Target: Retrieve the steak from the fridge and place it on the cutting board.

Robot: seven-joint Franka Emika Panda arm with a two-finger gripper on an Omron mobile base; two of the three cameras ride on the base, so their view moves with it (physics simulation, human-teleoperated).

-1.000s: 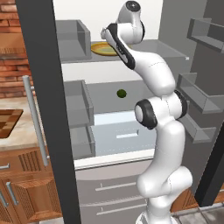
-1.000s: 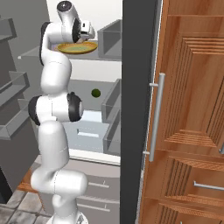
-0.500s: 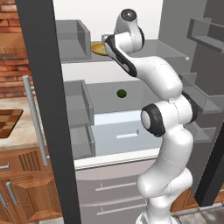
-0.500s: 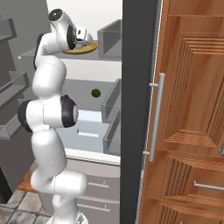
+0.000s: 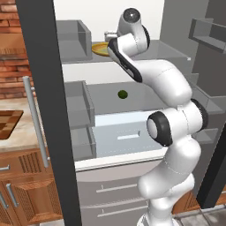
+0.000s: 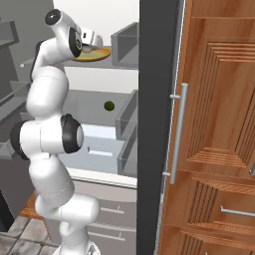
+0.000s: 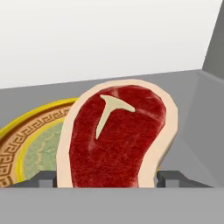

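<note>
Where cut off — steak (image 7: 117, 140) btm edge

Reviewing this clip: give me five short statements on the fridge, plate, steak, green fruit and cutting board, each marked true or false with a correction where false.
1. The tall fridge with the dark grey door stands open. True.
2. The flat red steak with the pale fat rim lies on the checkered wooden cutting board. False: it is at the round yellow plate on the fridge's top shelf; the hand view shows it standing over the plate.
3. The gripper is up at the top shelf, a fingertip on either side of the steak. True.
4. The small dark green round fruit sits on the yellow plate. False: it sits alone one shelf lower.
5. The cutting board is inside the fridge. False: it lies on the counter left of the door.
</note>
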